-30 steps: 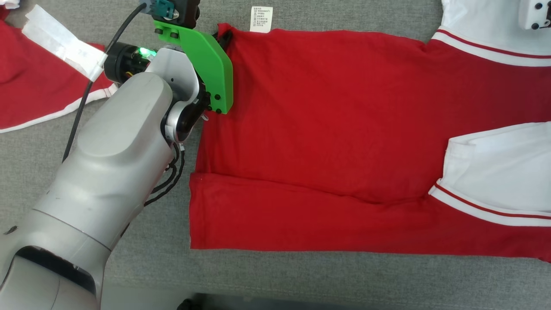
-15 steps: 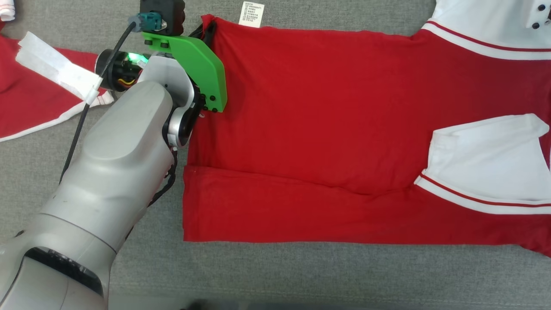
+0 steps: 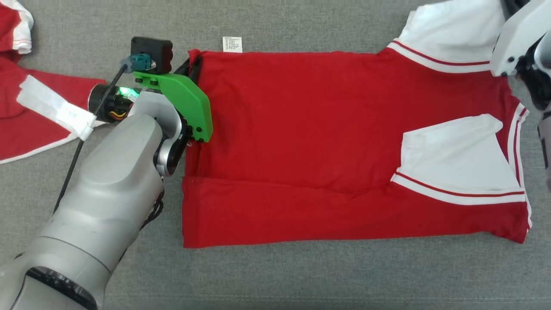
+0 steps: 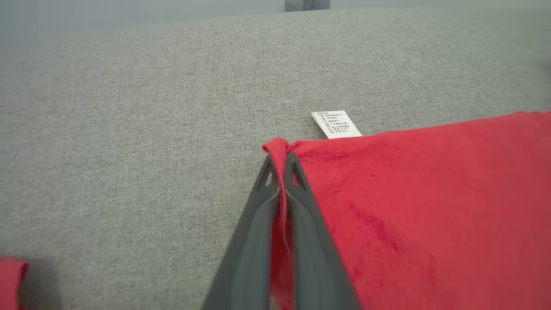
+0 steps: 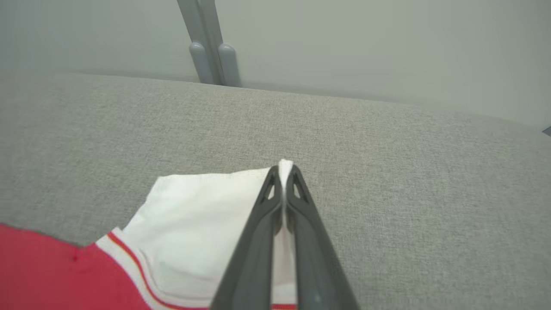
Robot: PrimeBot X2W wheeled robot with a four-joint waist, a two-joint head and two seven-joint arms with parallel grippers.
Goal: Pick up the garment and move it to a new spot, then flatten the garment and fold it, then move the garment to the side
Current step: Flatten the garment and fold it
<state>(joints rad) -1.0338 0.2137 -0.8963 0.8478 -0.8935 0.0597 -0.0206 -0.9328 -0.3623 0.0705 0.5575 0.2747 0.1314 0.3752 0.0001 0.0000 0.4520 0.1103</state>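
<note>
The garment (image 3: 310, 129) is a red shirt with white sleeves, spread across the grey surface with its near long edge folded over. My left gripper (image 4: 280, 165) is shut on its red hem corner at the far left, beside a small white care label (image 4: 336, 124); in the head view the same gripper (image 3: 193, 66) sits at that corner behind its green bracket. My right gripper (image 5: 283, 176) is shut on the tip of the far white sleeve (image 5: 206, 224). The right wrist housing (image 3: 514, 36) shows at the top right of the head view, above that sleeve (image 3: 452, 30).
Another red garment with white trim (image 3: 26, 116) lies at the left edge, partly hidden by the white tape on my left arm's cable. The grey fabric surface (image 3: 301, 275) extends in front of the shirt. A grey post (image 5: 211, 43) stands past the surface's far edge.
The head camera has shifted, so the shirt now shows further left, with its far edge lower. The right arm's housing has come further into view at the top right. The left gripper keeps its hold on the hem corner.
</note>
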